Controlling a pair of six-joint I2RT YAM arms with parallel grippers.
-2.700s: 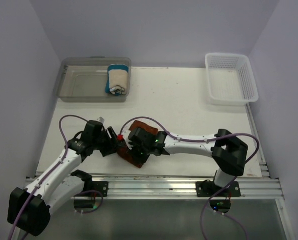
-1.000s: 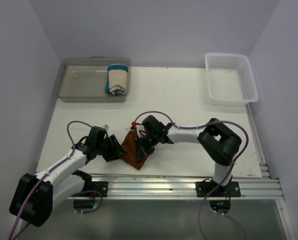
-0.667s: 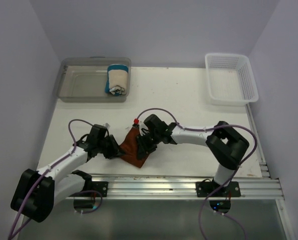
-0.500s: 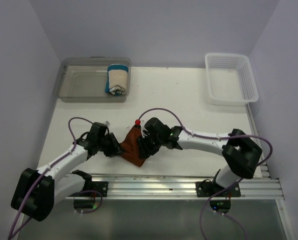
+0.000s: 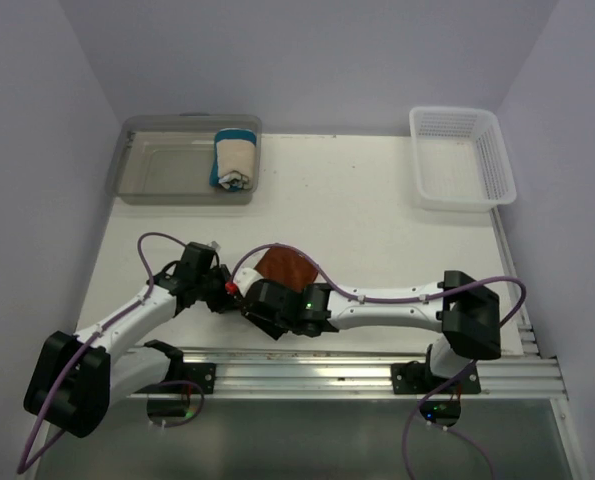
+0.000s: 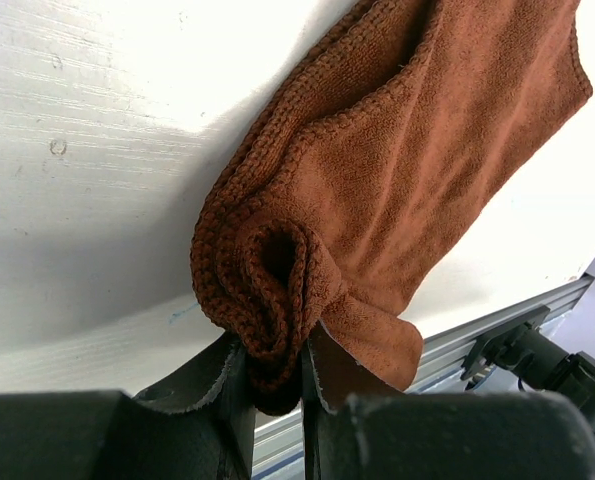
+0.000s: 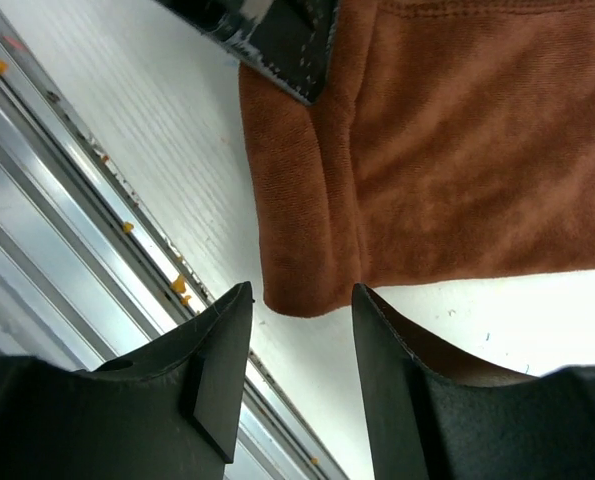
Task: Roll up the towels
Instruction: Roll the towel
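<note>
The left gripper [image 6: 277,372] is clenched on the rolled end of the rust-brown towel [image 6: 407,170], which lies on the white table [image 5: 377,215] near its front edge, beside the metal rail [image 5: 307,368]. The right gripper [image 7: 302,300] hangs over the towel's near corner with jaws apart, grasping nothing. From above, its wrist covers much of the cloth. The cream towel [image 5: 234,157] sits rolled in the clear bin [image 5: 167,165] at the far left, and the white mesh basket [image 5: 459,160] stands at the far right.
</note>
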